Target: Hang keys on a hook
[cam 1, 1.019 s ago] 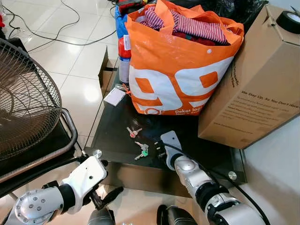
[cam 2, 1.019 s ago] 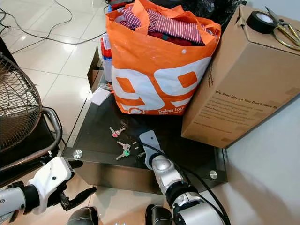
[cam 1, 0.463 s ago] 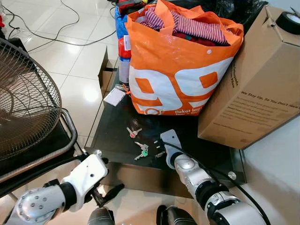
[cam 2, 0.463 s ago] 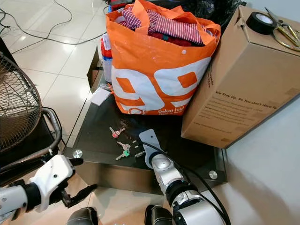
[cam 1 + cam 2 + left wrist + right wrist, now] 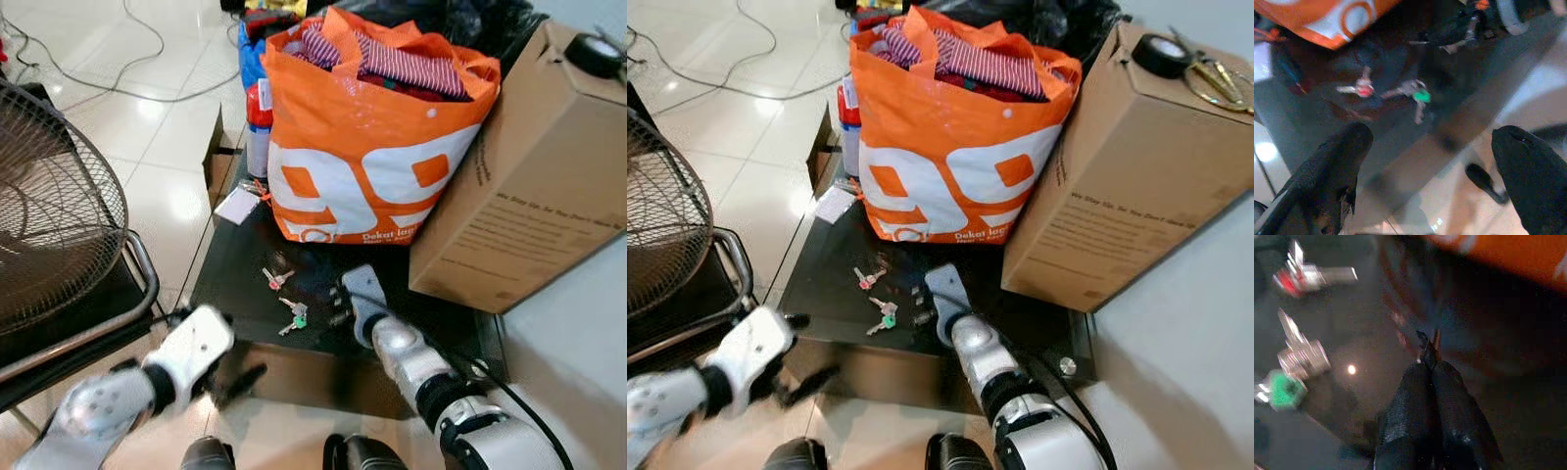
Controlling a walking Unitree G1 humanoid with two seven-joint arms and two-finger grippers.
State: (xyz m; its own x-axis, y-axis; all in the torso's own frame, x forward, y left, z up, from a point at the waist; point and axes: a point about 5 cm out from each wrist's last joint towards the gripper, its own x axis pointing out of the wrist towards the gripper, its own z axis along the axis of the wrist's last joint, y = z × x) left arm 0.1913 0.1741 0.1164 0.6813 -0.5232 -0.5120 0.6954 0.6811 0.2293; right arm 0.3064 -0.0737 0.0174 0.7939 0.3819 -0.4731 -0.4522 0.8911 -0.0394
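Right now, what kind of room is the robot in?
Probably a lived-in home room, maybe a living area: tiled floor, a low dark glass table holding an orange bag stuffed with clothes, and a standing fan beside it.

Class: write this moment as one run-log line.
right end effector: shut, beside green-tagged keys | left end effector: open, below glass table edge | keys: one grasped

Right gripper jaws closed; blurred left gripper seemingly spread.
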